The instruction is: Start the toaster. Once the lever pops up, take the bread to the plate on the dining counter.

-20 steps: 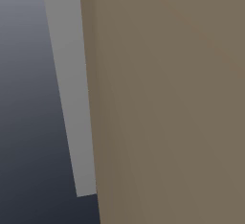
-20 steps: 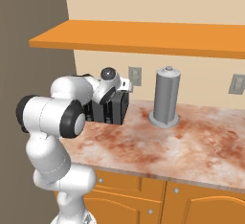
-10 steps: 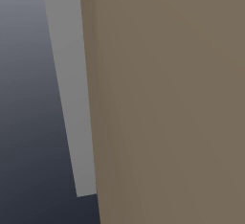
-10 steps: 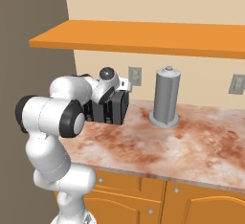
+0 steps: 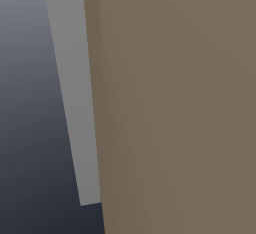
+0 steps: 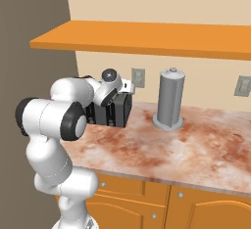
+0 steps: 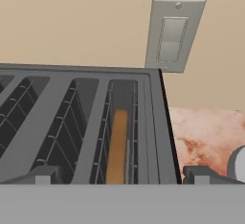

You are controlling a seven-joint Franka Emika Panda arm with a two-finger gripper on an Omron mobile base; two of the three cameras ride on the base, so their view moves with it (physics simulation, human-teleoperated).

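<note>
The arm has shifted slightly since a second ago: the tool hovers over the toaster, jaws wide and empty. Bread sits deep in the slot just ahead. Risk: fingers may snag the slot wires rather than reaching the unseen lever.

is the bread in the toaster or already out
In. The hand view shows the bread standing on edge, sunk inside the rightmost slot of the toaster, its tan top edge below the slot's rim.
</note>
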